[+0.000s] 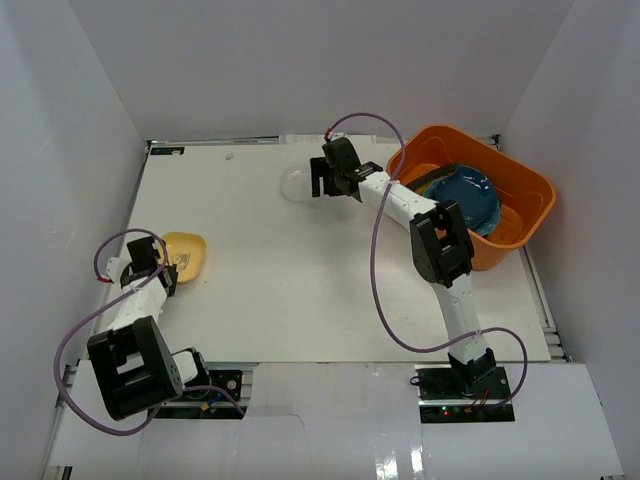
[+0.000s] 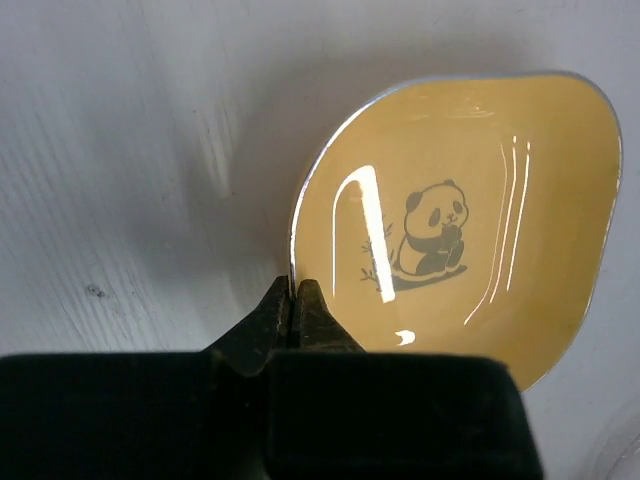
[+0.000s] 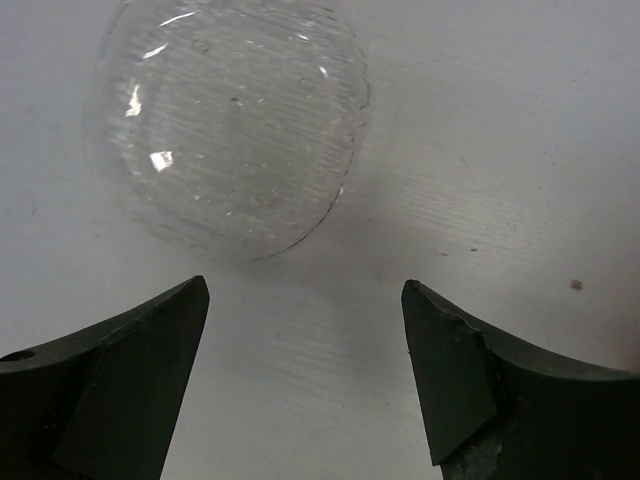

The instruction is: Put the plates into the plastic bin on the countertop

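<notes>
Left claw (image 2: 293,300) pinches the yellow plate (image 2: 480,200) by its rim, likely for lifting, at the tabletop's (image 1: 300,290) left edge. Right claw (image 3: 305,340), spread, lines up on a clear plate (image 3: 230,120) near the far edge. The bin (image 1: 530,185) is at the far-right corner.

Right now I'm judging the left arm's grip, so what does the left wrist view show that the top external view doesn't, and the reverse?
Only the left wrist view: a panda drawing on the small yellow plate, and the left jaws pinched shut on its rim. Only the top external view: the orange plastic bin holding a teal plate, and the right arm reaching beside a clear glass dish. Both: the yellow plate on the white countertop, left jaws at its edge.
</notes>
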Controlling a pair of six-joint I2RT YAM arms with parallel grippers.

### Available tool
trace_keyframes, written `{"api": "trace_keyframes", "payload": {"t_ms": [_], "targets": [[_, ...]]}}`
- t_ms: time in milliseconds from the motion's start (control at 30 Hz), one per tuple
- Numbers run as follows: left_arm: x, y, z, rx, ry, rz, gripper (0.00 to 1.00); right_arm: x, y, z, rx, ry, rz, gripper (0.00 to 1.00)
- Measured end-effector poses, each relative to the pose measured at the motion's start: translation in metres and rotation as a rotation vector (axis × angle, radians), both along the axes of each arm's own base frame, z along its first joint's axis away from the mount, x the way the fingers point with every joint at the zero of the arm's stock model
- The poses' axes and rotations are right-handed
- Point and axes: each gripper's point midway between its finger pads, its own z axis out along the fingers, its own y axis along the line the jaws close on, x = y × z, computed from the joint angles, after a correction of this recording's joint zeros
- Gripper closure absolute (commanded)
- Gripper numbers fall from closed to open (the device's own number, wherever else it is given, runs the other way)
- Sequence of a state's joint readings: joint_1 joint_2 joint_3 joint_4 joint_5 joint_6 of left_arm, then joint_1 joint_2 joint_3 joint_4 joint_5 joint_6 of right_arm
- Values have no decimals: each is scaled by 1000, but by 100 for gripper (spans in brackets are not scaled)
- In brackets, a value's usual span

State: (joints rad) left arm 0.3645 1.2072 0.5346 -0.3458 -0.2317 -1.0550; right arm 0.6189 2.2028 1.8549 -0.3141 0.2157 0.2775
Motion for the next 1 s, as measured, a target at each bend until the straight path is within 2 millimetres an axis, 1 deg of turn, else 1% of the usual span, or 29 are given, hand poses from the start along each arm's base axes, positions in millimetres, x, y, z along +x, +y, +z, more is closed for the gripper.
{"api": "trace_keyframes", "payload": {"t_ms": [100, 167, 200, 233, 300, 400, 433, 467, 500, 533, 600, 633, 700, 800, 900, 967, 1000], "targets": [[3, -2, 5, 7, -21, -38, 100, 20, -9, -23, 30, 46, -79, 16], [5, -6, 8, 7, -36, -77, 100, 29, -13, -36, 57, 80, -124, 21], [6, -9, 11, 4, -49, -98, 100, 33, -14, -39, 73, 93, -142, 23], [8, -13, 15, 1, -68, -126, 100, 39, -16, -42, 95, 102, -164, 27], [14, -21, 26, -6, -121, -184, 100, 47, -17, -46, 134, 115, -197, 31], [27, -37, 52, -13, -239, -294, 100, 50, -15, -53, 194, 149, -231, 37], [30, -43, 61, -12, -277, -334, 100, 50, -12, -56, 216, 161, -237, 42], [33, -49, 67, -13, -305, -369, 100, 50, -8, -58, 234, 168, -236, 44], [36, -57, 73, -17, -329, -410, 100, 50, -4, -62, 255, 178, -238, 47], [38, -66, 77, -27, -348, -456, 100, 49, -1, -65, 274, 191, -242, 53], [41, -84, 80, -54, -369, -536, 100, 52, 7, -65, 319, 192, -242, 57], [41, -95, 81, -70, -378, -582, 100, 52, 10, -65, 338, 196, -244, 72], [41, -111, 83, -91, -387, -656, 100, 51, 15, -69, 366, 210, -242, 90], [43, -130, 93, -102, -411, -750, 100, 49, 26, -72, 425, 220, -243, 92], [48, -144, 108, -99, -443, -823, 100, 48, 32, -70, 452, 203, -233, 92], [53, -152, 121, -94, -471, -865, 100, 40, 32, -65, 441, 198, -223, 92], [55, -156, 128, -89, -488, -884, 100, 35, 32, -58, 425, 191, -212, 92]]}}
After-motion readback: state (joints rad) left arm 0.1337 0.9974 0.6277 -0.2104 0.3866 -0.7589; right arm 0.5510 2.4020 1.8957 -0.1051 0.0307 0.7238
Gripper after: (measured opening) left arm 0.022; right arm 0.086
